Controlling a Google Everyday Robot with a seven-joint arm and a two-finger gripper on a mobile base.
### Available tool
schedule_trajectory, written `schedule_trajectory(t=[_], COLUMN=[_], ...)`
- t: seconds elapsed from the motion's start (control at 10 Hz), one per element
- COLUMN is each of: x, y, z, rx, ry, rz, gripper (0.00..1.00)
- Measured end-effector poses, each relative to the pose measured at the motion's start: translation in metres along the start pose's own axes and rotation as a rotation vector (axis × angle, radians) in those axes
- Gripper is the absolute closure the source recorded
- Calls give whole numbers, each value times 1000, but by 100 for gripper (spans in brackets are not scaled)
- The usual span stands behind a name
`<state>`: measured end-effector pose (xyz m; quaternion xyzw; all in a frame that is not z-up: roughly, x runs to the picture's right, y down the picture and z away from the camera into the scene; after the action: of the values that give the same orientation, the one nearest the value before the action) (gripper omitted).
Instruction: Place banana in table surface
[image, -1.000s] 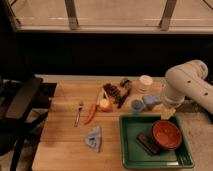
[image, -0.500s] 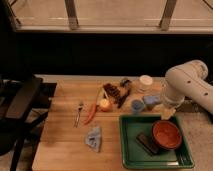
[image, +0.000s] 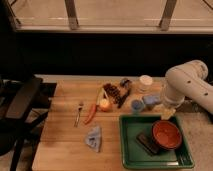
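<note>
My gripper (image: 167, 113) hangs at the end of the white arm at the right. It is just over the back edge of the green tray, above the red bowl (image: 166, 134). A pale yellowish patch shows at its tip; I cannot tell if that is a held thing. A slim, pale yellow curved thing that looks like the banana (image: 100, 95) lies on the table surface (image: 60, 145). It is beside the orange-red carrot (image: 91, 113) and the round yellow-orange fruit (image: 104, 104), far to the left of the gripper.
The green tray (image: 131, 156) at the front right holds the red bowl and a dark block (image: 147, 142). A fork (image: 78, 113), a blue cloth (image: 93, 137), dark grapes (image: 113, 92), a white cup (image: 145, 81) and blue pieces (image: 144, 102) lie on the table. A black chair (image: 20, 105) stands at the left.
</note>
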<state>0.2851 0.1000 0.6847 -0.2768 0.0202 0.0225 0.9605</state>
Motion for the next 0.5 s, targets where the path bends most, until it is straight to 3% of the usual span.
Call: schedule_trajectory(t=[0.2, 0.4, 0.5], x=[-4, -30, -54], y=[-8, -31, -43], z=[-6, -12, -15], rx=[18, 43, 50], ry=[-1, -25, -39], rz=[-69, -244, -360], gripper=[35, 35, 35])
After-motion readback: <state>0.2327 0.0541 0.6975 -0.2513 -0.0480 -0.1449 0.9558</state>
